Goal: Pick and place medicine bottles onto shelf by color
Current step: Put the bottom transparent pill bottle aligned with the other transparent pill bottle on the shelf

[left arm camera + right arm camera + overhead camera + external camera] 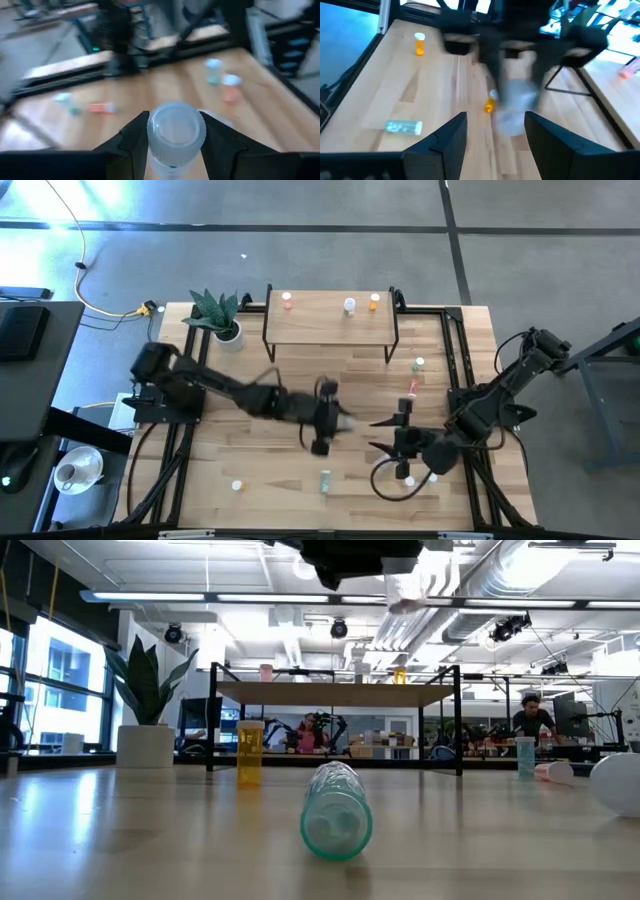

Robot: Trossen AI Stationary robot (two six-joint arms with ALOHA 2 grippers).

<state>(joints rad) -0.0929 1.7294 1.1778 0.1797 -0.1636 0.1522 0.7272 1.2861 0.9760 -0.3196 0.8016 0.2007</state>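
Wooden bench (pixel 250 450) on a grey floor, open lab room behind in the low view.

Near edge: green bottle (pixel 325 479) lying on its side, with a white-capped bottle (pixel 237 485) to its left.

Mid-bench: left gripper (pixel 175 131), jaws narrowed on a clear bottle (pixel 175 132), white cap toward the wrist camera, one finger (pixel 134 137) on each side. High view puts this gripper (pixel 328 418) around the bench middle, image blurred. Low view shows it only as a dark shape at the top.

Right gripper (pixel 388 434) sits just right of it, jaws wide, holding nothing; right wrist view shows both fingers (pixel 451 134) spread over bare wood. Two white-capped bottles stand close by that gripper, partly hidden.

Further back, right side: pink-red bottle (pixel 411 387), then another green bottle (pixel 419 364).

Far end: shelf (pixel 330 315) with three bottles standing on top, pink (pixel 287 300), clear-white (pixel 349 306), orange (pixel 374 301), well apart. Potted plant (pixel 222 315) just left of the shelf.

Right wrist view also shows two orange bottles (pixel 420 43) on the bench, both standing.
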